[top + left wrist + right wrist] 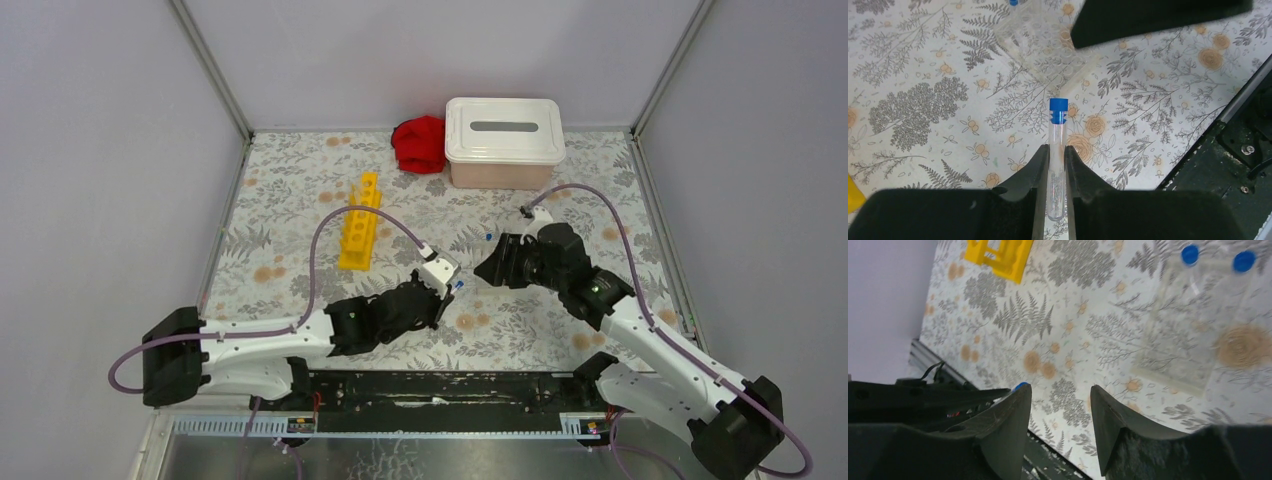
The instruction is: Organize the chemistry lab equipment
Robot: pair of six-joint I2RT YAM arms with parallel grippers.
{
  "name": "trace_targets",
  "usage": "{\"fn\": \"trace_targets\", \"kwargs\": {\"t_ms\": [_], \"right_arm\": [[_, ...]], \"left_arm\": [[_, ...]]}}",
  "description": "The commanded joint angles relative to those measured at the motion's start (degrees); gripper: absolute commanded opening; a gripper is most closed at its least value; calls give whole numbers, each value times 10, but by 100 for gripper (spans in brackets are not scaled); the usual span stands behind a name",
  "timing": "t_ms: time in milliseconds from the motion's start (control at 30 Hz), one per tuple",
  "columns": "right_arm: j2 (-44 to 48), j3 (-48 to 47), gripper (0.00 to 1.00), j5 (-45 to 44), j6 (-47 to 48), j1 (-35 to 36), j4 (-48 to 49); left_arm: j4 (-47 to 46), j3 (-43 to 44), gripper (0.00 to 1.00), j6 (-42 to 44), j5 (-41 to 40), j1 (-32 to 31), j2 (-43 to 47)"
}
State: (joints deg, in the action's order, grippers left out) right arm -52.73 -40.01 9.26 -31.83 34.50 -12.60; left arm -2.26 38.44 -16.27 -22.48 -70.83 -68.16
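Your left arm (290, 335) lies low across the floral table (300, 200), running from its base at the near left toward the middle. The left gripper (447, 279) at its end points toward the right arm (640, 330). That arm comes up from the near right and bends at the elbow. Its right gripper (492, 268) faces left, near the left one but apart from it.

The left wrist view settles the grip. The jaws are clamped on a blue-capped tube (1057, 125) by its lower body, and the cap sticks out past the fingertips (1044, 156). From above you only catch that cap as a blue speck at the gripper's tip. This view also shows a clear rack (1043, 45) lying on the table ahead of the tube, beside the dark bulk of the right gripper (1158, 20).

The right wrist view shows the right gripper's jaws standing apart with nothing between them. It also shows two capped tubes (1190, 254) in the clear rack's far end. The held tube's cap peeks out behind one finger (1013, 425). The long yellow rack (360, 222) lies on the table's left half, well away from both grippers. The pinkish bin (505, 140), its white lid on, sits at the far edge with a red cloth (420, 143) touching its left side.
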Motion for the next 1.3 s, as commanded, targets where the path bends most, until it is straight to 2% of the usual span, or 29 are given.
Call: {"fn": "trace_targets", "kwargs": {"t_ms": [0,133,400,800,1267], "right_arm": [[22,34,54,106,-59,0,58],[28,60,53,160,-91,1,98],[38,82,53,204,-135,1,160],[21,90,52,221,-154,1,198],[3,93,45,234,-173,1,235]], "left_arm": [[-34,12,0,32,-14,-7,31],[-35,13,0,44,-10,-8,41],[-21,28,0,57,3,-11,33],[-21,33,0,70,17,-12,39],[-24,29,0,71,29,-13,47]]}}
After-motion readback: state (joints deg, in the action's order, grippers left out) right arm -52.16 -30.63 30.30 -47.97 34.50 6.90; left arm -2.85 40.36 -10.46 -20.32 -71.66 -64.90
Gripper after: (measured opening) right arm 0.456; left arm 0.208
